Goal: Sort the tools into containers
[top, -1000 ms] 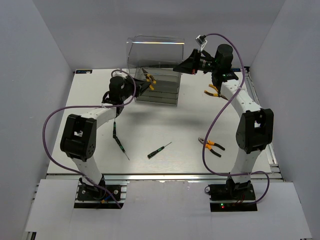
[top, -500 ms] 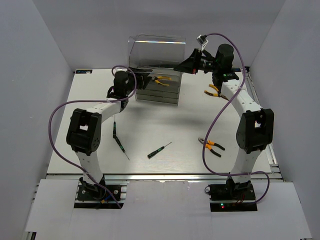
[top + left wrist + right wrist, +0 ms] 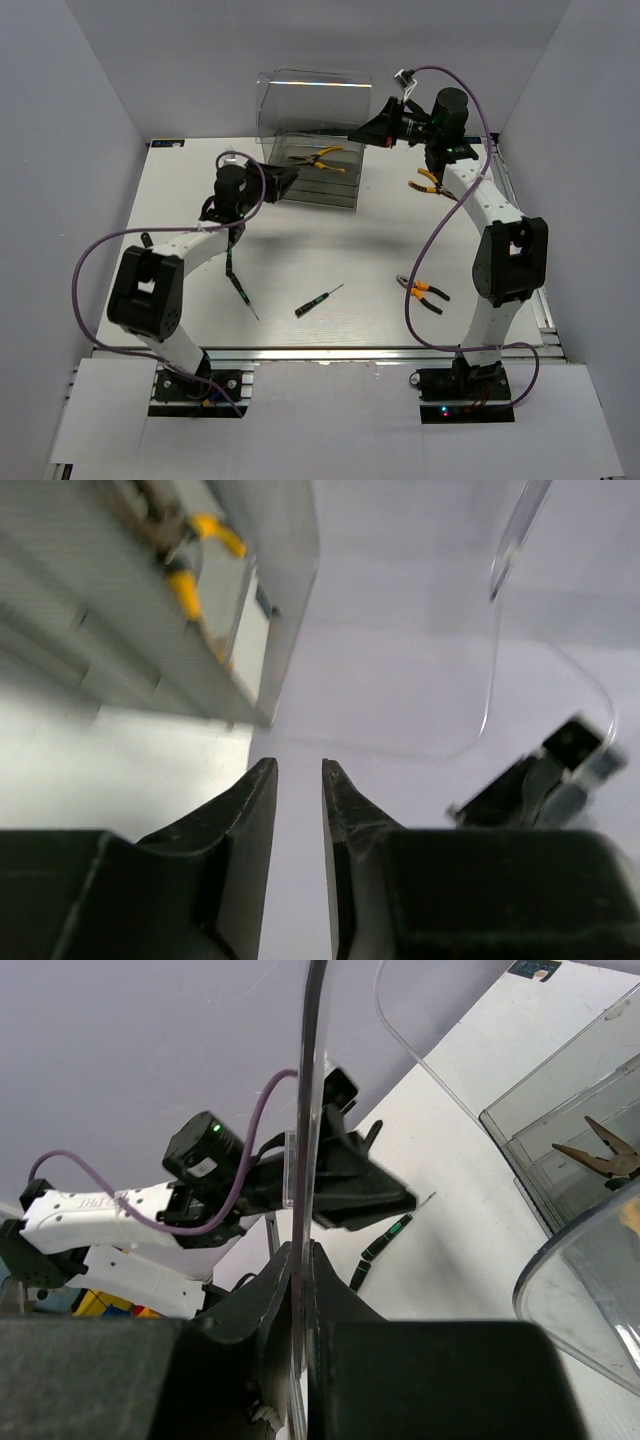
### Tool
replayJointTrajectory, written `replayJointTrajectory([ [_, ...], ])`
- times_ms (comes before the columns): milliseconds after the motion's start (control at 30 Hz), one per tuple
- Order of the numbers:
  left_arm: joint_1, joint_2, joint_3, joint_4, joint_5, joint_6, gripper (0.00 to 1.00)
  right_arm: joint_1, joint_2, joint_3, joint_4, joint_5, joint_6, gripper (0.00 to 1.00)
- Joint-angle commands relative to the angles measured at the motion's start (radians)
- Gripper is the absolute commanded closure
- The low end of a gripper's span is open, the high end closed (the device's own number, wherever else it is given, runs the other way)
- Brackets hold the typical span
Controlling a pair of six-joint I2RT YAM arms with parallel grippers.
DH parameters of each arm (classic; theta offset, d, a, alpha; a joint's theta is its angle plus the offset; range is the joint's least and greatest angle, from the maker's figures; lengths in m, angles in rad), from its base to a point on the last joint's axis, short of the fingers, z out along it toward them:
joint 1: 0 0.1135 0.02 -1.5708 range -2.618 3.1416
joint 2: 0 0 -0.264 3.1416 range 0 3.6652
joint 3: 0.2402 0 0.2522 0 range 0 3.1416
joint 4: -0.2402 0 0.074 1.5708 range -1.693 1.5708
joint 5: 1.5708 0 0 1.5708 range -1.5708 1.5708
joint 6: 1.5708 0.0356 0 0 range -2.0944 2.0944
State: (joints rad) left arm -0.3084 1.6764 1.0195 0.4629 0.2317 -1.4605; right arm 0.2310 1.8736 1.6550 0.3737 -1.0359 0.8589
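The tools lie in five spots, four of them on the white bench (image 3: pixel 350 250). Farthest left, a black-green screwdriver (image 3: pixel 237 285) lies near the front, just beside the left arm, its tip towards the near edge.

Farther back, the left fingers (image 3: pixel 290 177) point at the left front corner of the drawer box (image 3: pixel 312 190). The left wrist view shows them (image 3: pixel 298 770) released, with a narrow gap between them and nothing in it.

A second screwdriver (image 3: pixel 318 301) lies near the middle of the bench's near side, angled with its shaft up to the right.

The smoky drawer box stands at the far middle of the bench. One pair of orange-handled pliers (image 3: pixel 322 157) rests in its open top compartment, and it shows again in the upper left of the left wrist view (image 3: pixel 195 560).

The clear lid (image 3: pixel 310 95) stands raised above the box. At its right edge the right fingers (image 3: pixel 352 137) are clenched on it, and the right wrist view shows the thin clear edge (image 3: pixel 305 1110) pinched between them (image 3: pixel 302 1250).

To the right, a second pair of pliers (image 3: pixel 423 291) lies near the front, beside the right arm. A third pair (image 3: pixel 425 183) lies at the far right, partly hidden behind that arm.
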Motion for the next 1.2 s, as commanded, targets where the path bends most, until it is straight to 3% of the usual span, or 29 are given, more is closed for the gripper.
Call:
replayJointTrajectory([
  [0,-0.005,-0.147,-0.097,-0.012,0.021,0.048,0.66,-0.016,-0.045,0.025,0.110,0.020,-0.020,0.90],
  [133,0.003,-0.198,-0.176,-0.001,0.026,0.110,0.65,-0.015,-0.050,0.019,0.108,0.020,-0.021,0.90],
  [400,0.003,-0.123,-0.056,0.080,-0.038,0.304,0.52,-0.015,-0.057,0.014,0.099,0.022,-0.027,0.90],
  [600,-0.001,-0.021,0.066,0.178,-0.028,0.258,0.53,-0.015,-0.070,0.009,0.099,0.022,-0.027,0.90],
  [900,-0.003,-0.041,0.050,0.292,-0.065,0.157,0.52,-0.015,-0.073,0.008,0.091,0.023,-0.037,0.84],
  [1000,-0.009,-0.055,0.050,0.315,-0.069,0.132,0.52,-0.016,-0.073,0.006,0.080,0.023,-0.049,0.75],
  [1100,-0.012,-0.070,0.053,0.330,-0.072,0.115,0.52,-0.016,-0.076,0.006,0.064,0.022,-0.073,0.58],
  [1167,-0.012,-0.078,0.057,0.335,-0.074,0.115,0.52,-0.016,-0.080,0.005,0.051,0.020,-0.090,0.35],
])
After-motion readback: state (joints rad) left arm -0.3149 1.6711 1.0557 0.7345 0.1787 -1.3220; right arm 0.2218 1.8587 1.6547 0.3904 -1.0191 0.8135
